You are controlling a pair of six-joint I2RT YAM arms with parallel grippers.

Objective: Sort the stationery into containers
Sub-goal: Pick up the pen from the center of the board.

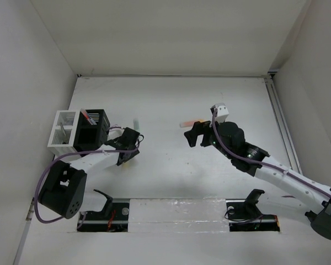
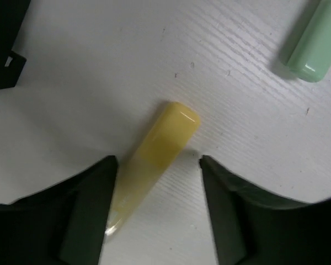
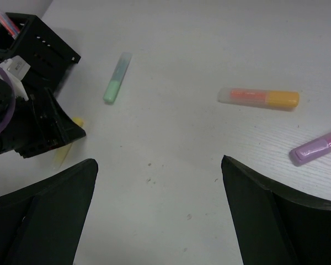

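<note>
A yellow highlighter [image 2: 160, 141] lies on the table between the fingers of my left gripper [image 2: 158, 163], close to the left finger. The jaws are open and not closed on it. A green highlighter [image 2: 313, 45] lies apart at the upper right. In the top view my left gripper [image 1: 130, 149] is just right of the black organiser [image 1: 94, 127], which holds red pens, and the white organiser [image 1: 63, 132]. My right gripper [image 3: 159, 182] is open and empty above bare table. Orange [image 3: 259, 97] and purple [image 3: 319, 148] highlighters lie ahead of it to the right.
The green highlighter [image 1: 135, 122] lies just beyond the left gripper, the orange one [image 1: 190, 123] beside the right gripper [image 1: 197, 136]. White walls close in the table on the left, back and right. Two black mounts sit at the near edge.
</note>
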